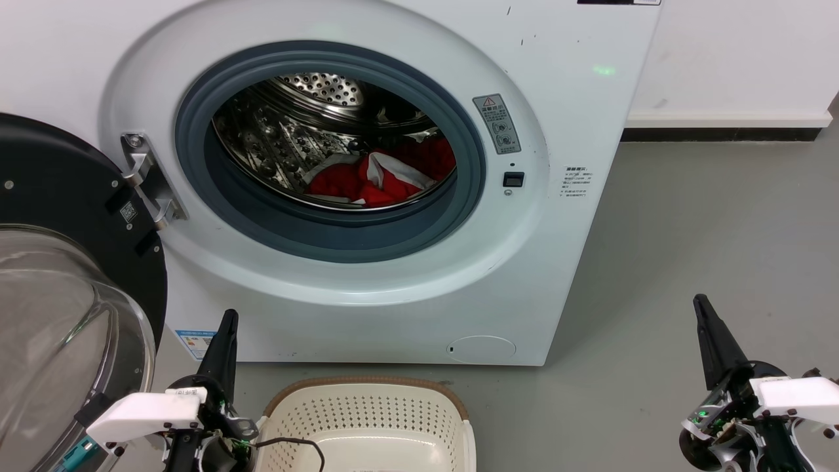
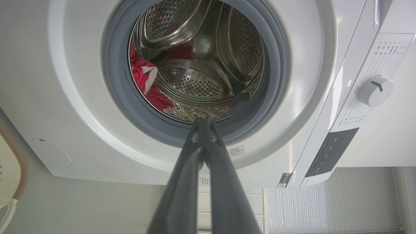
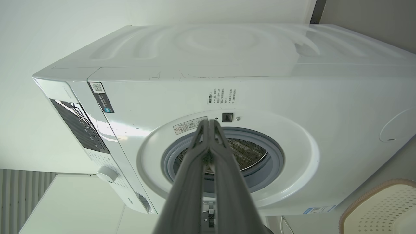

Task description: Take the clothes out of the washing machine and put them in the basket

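Two tools are seen low in front of the washing machine (image 1: pixel 577 98), one toward each side of it. Furthest to the left of the machine, its round door (image 1: pixel 59 190) is stood fully open on the hinge, black frame and bulging glass turned outward. Just in front of the machine's lower left corner, the left tool (image 1: pixel 229 319) is held with its two dark fingers pressed together and nothing caught between them; in the left wrist view the joined tips are seen against the machine's grey rubber ring (image 1: pixel 328 246). The basket (image 1: pixel 367 383) is set on the floor (image 1: pixel 688 249) in front of the machine, below its opening, with a strip of floor left between the two. The clothes (image 1: pixel 387 177) are found inside the machine, heaped at the bottom of its perforated steel drum (image 1: pixel 275 137), toward the right of the opening; red fabric with a white band is shown above the ring. Off the machine's right front corner, well apart from it, the right tool (image 1: pixel 700 303) is seen against the floor, its fingers likewise closed tip to tip and clamped on nothing.
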